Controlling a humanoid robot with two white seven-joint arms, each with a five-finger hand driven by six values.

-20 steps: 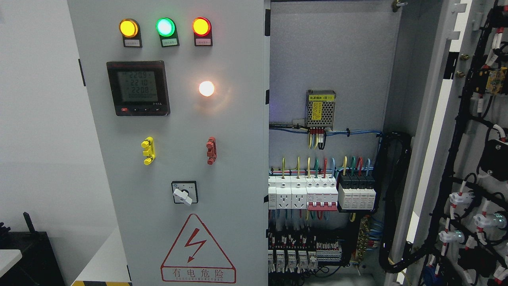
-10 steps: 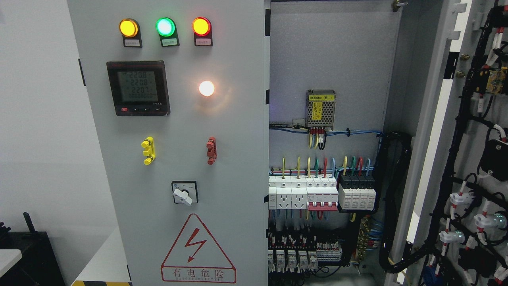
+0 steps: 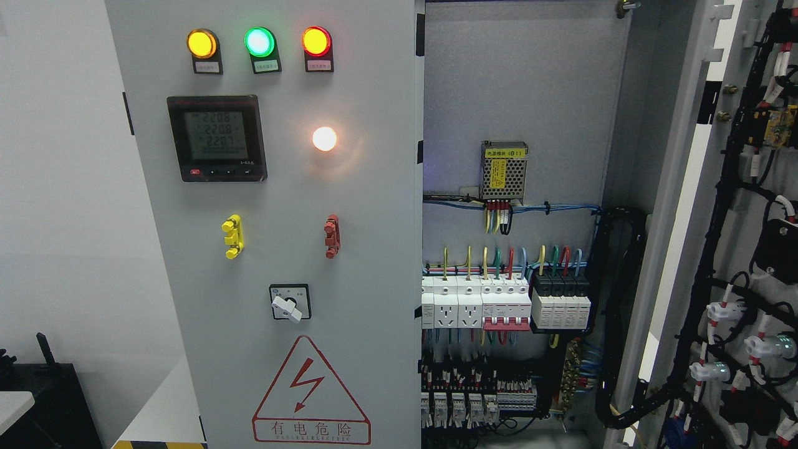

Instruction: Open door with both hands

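A grey electrical cabinet fills the head view. Its left door [image 3: 374,249] stands shut and carries three lit lamps [image 3: 259,42], a digital meter [image 3: 216,138], a glowing white lamp [image 3: 324,138], a yellow [image 3: 232,236] and a red handle [image 3: 332,236], a rotary switch [image 3: 288,304] and a red hazard triangle [image 3: 310,393]. The right door [image 3: 729,187] is swung open at the right edge, its wired inner face showing. Neither of my hands nor arms is in view.
The open bay shows a power supply [image 3: 504,170], rows of breakers and sockets [image 3: 505,304] and coloured wires. A thick black cable loom [image 3: 614,312] hangs by the right hinge side. A dark stand [image 3: 43,399] sits low at the left by the white wall.
The meter's digits changed slightly. Nothing else has moved.
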